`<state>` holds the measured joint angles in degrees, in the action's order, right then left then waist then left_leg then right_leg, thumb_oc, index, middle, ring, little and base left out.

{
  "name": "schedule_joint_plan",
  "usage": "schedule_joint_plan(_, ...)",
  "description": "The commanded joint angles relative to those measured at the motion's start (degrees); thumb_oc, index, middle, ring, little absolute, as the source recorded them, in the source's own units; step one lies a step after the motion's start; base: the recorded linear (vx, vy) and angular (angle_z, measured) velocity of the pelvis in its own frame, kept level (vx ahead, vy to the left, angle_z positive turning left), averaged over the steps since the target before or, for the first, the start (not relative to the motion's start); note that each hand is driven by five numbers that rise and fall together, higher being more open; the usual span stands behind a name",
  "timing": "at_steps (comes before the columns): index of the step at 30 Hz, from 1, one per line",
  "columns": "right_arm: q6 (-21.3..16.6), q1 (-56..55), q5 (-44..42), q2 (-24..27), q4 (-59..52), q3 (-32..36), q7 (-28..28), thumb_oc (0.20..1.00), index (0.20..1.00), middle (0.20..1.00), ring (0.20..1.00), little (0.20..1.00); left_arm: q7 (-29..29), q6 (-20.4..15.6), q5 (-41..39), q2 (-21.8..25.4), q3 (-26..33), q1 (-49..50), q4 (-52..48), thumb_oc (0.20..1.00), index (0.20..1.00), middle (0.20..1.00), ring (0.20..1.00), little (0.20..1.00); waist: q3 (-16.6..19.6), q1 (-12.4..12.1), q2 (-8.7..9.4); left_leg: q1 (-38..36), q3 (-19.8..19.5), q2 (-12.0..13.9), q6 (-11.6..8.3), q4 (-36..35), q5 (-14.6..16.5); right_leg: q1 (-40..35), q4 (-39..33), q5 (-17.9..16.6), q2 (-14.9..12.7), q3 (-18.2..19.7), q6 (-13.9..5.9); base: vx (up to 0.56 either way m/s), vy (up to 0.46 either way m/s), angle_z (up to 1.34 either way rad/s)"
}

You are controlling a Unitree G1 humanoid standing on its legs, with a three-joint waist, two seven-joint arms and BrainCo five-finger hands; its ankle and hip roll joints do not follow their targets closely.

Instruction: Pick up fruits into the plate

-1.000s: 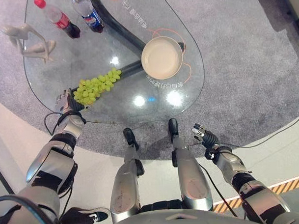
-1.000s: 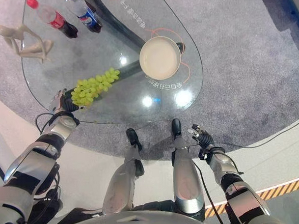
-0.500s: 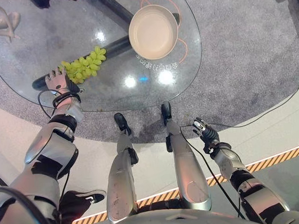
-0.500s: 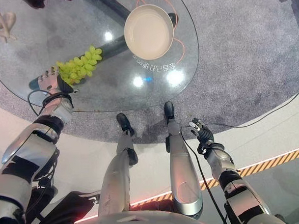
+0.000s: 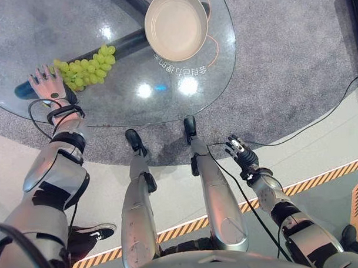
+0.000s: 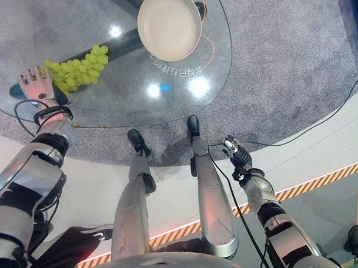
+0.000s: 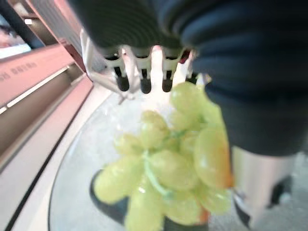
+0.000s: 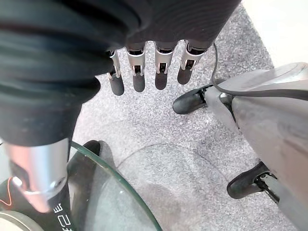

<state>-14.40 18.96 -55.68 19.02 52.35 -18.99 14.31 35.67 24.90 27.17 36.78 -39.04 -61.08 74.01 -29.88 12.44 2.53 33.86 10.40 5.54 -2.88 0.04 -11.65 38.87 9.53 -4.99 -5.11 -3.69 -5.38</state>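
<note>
My left hand [image 5: 47, 87], fingers spread and grasping nothing, hovers beside the bunch of green grapes [image 5: 82, 66] near the glass table's [image 5: 107, 107] left edge; a loose grab could shed grapes short of the round cream plate [image 5: 176, 25]. My right hand [image 5: 243, 157] hangs relaxed off the table.

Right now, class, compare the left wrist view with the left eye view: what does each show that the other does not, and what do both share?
The left wrist view alone shows the grapes from very close, just past the left hand with its fingers straight. The left eye view alone shows the plate farther along the glass table, bare of fruit, and the right hand low beside the table. Both share the green grapes, the left hand next to them, and the glass table.
</note>
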Motion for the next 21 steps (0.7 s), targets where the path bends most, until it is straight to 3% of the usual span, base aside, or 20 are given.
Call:
schedule_joint_plan(1, -1.40, -2.36, -2.32, -1.19, -2.99, -0.72, 0.65, 1.000, 1.000, 1.000, 1.000, 1.000, 0.32, 3.27, 2.79, 5.45, 1.01, -2.99, 3.63, 1.000, 1.000, 1.000, 1.000, 1.000, 0.09, -1.16, 3.60, 0.39, -0.94, -2.14, -0.89, 7.14, 7.47, 0.04, 2.42, 0.43, 5.43, -0.71, 2.12, 0.01, -0.007, 0.04)
schedule_joint_plan(13, -1.69, -2.53, -3.58, -1.58, -5.12, -0.93, 0.82, 1.000, 1.000, 1.000, 1.000, 1.000, 1.16, 4.05, 1.60, 5.90, 1.15, -4.18, 1.79, 1.000, 1.000, 1.000, 1.000, 1.000, 0.09, -1.23, 4.26, 2.21, -1.50, -2.41, -0.76, 7.57, 7.69, 1.50, 2.18, -0.23, 5.47, -0.76, 2.03, 0.00, -0.003, 0.01)
schedule_joint_plan(15, -1.84, -2.47, -3.71, -1.74, -5.16, -0.93, 0.65, 1.000, 1.000, 1.000, 1.000, 1.000, 0.65, 3.05, 1.30, 5.74, 1.13, -4.56, 1.58, 0.200, 0.200, 0.200, 0.200, 0.200, 0.09, -1.22, 4.35, 2.27, -1.52, -2.41, -0.71, 7.55, 7.71, 1.60, 2.16, -0.37, 5.49, -0.78, 2.00, 0.00, 0.000, 0.00)
schedule_joint_plan(21, -1.89, -2.32, -3.82, -1.69, -5.83, -0.72, 0.11, 1.000, 1.000, 1.000, 1.000, 1.000, -1.11, 0.94, 0.09, 5.11, 0.08, -5.59, 0.76, 0.200, 0.200, 0.200, 0.200, 0.200, 0.09, -0.92, 4.24, 2.49, -1.35, -2.54, -0.74, 7.09, 7.52, 1.96, 1.81, -0.67, 5.52, -0.64, 1.91, 0.00, 0.000, 0.00)
